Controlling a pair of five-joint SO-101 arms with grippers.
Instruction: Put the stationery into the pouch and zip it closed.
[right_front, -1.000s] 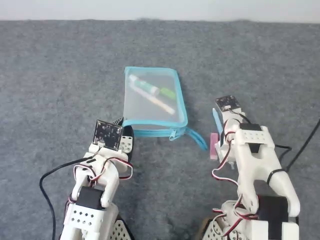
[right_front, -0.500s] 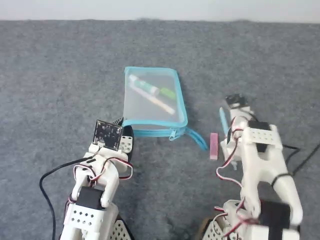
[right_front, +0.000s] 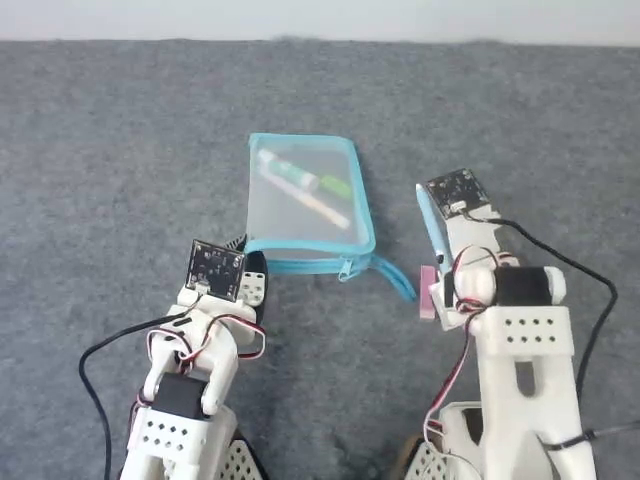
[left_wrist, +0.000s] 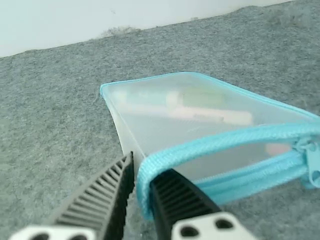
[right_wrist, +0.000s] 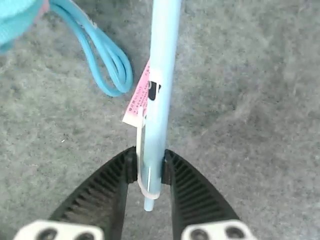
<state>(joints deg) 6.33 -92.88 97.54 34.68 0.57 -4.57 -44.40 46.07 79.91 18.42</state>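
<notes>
Now, at the right gripper (right_wrist: 148, 167), clamps a slim, smooth pale-blue pen (right_wrist: 160, 90) between ribbed black fingers (right_wrist: 107, 192), barrel pointing straight ahead past the tips. Just under that barrel, ahead of the gripper, has a flat pink eraser (right_wrist: 136, 106) lying on the fuzzy grey felt of the counter (right_wrist: 250, 100), close beside a glossy cyan strap loop (right_wrist: 114, 93). At the left gripper (left_wrist: 142, 172), pinches the woven cyan zipper tape of the pouch (left_wrist: 200, 125) near one corner, lifting that tape away from the lower one. Ahead of those tips, faces a flat, frosted, translucent rectangle with rounded corners. Through its cloudy wall, makes out a white-and-green tube (right_front: 292, 176) and a thin cream stick (right_front: 325, 210).
</notes>
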